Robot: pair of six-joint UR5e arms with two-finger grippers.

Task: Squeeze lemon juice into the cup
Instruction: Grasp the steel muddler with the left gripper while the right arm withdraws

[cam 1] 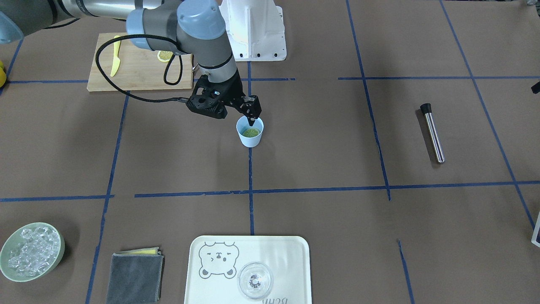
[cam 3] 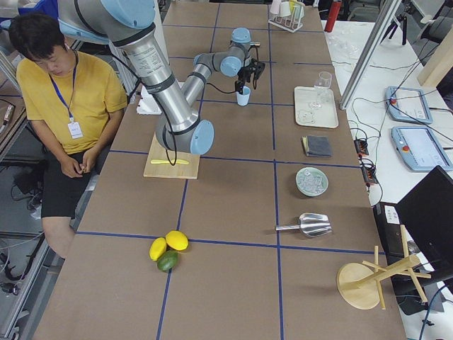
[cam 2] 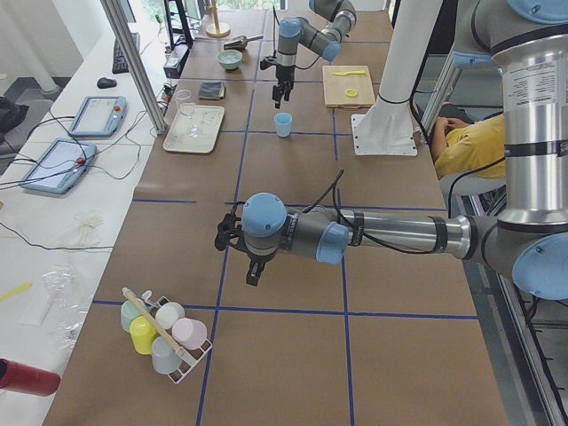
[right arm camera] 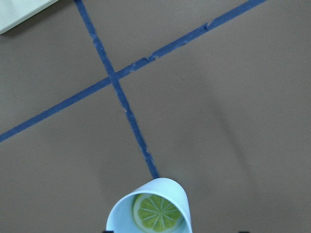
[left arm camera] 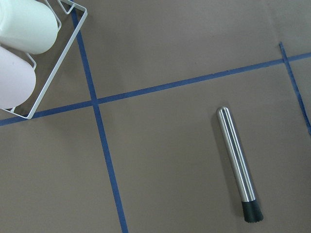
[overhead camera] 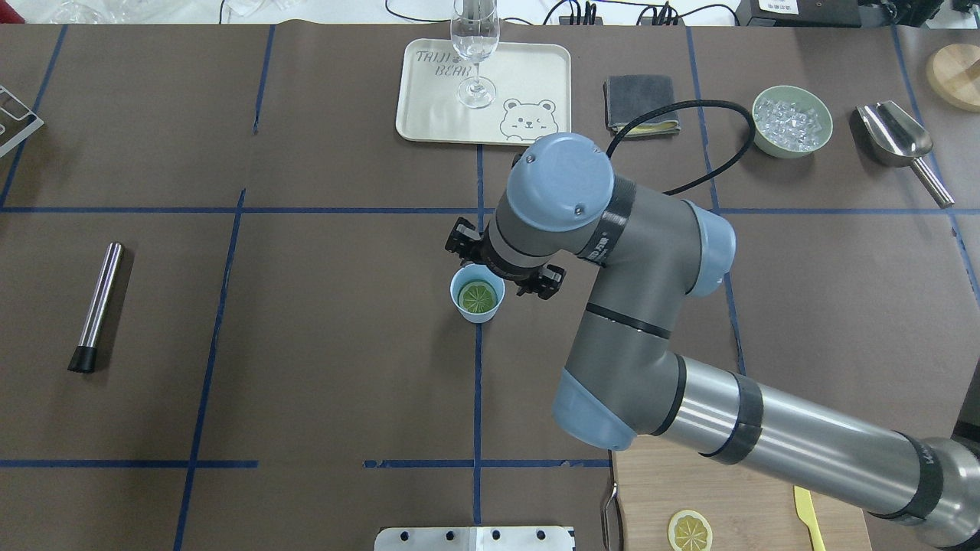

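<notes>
lemon (cam 1: 251,133): lies flat, cut face up, in the bottom of the cup (cam 1: 252,142). Shows whole in the right wrist view, nothing gripping it.
cup: stands upright mid-bench (cam 1: 320,139) on a blue tape line.
right hand (cam 1: 252,120): hangs directly over the cup, tips pointing down just above its mouth, holding nothing. Reads as one dark point from the front but from overhead the fingers show wide apart.
left hand (cam 2: 252,271): hovers over bare bench well apart from the cup, near a wire rack (cam 2: 166,335) of pastel cups. Its fingers are wide open.
steel rod (cam 1: 433,134) with black end: lies flat on the bench, well off to the robot's left.
wooden board (cam 1: 139,71), by the right arm: carries a second slice (cam 1: 164,55) and a yellow knife (cam 1: 114,63).
Along the operators' edge: bowl of ice (cam 1: 61,249), folded grey cloth (cam 1: 135,276), bear tray (cam 1: 295,253) with a clear glass (cam 1: 255,280) on it.
</notes>
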